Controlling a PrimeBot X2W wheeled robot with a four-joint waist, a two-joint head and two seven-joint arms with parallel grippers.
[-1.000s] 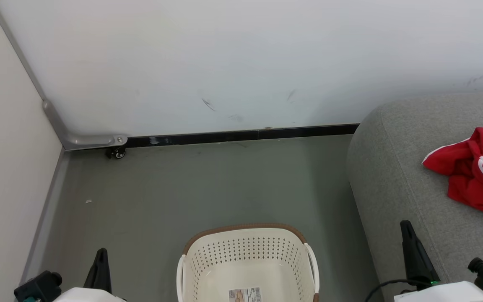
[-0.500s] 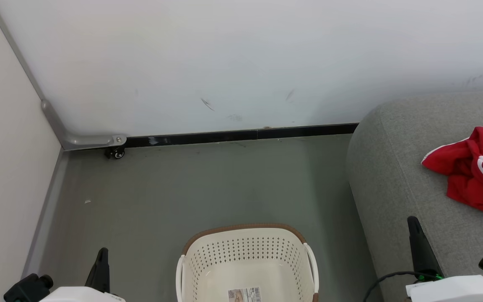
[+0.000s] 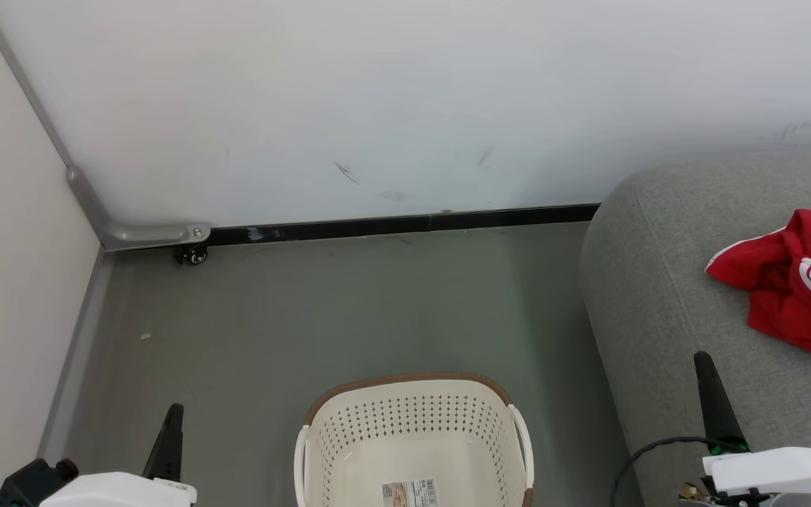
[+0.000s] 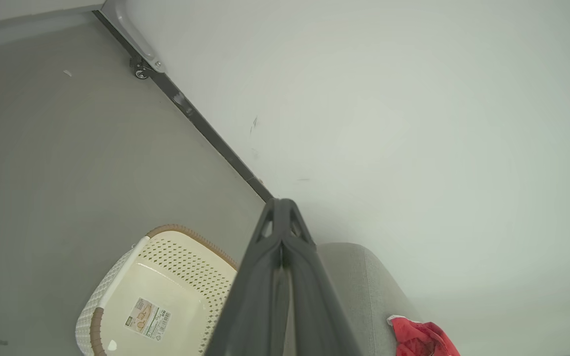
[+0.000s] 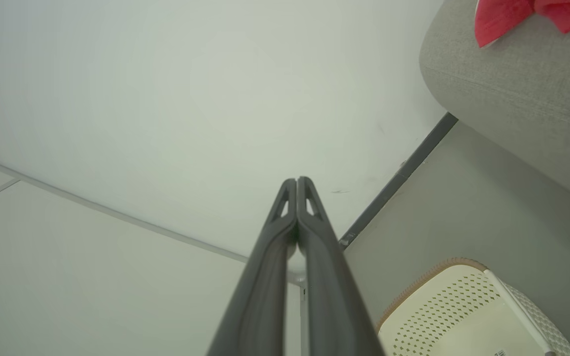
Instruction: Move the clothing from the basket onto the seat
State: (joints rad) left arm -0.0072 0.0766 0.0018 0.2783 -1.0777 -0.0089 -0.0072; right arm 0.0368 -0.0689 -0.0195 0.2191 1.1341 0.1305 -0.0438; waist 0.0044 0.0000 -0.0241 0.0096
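The cream basket (image 3: 412, 429) stands on the floor at the bottom centre, holding nothing but the label sticker (image 3: 410, 491) on its bottom. Red clothing (image 3: 793, 282) with white trim lies crumpled on the grey seat (image 3: 666, 296) at the right. My left gripper (image 3: 170, 429) is at the lower left, shut with nothing in it, left of the basket. My right gripper (image 3: 712, 398) is at the lower right over the seat's front part, shut and holding nothing, apart from the clothing. The left wrist view shows the basket (image 4: 156, 291), seat (image 4: 359, 287) and clothing (image 4: 421, 338).
A white wall with a dark baseboard (image 3: 405, 225) runs behind the grey floor (image 3: 307, 317). A side panel on a small caster (image 3: 194, 255) closes the left. In the right wrist view the seat (image 5: 512, 94) and basket (image 5: 468, 316) lie to the right.
The right gripper has drifted right and slightly up over the seat. The left arm has shifted a little left. The whole picture has moved slightly, so the camera moved.
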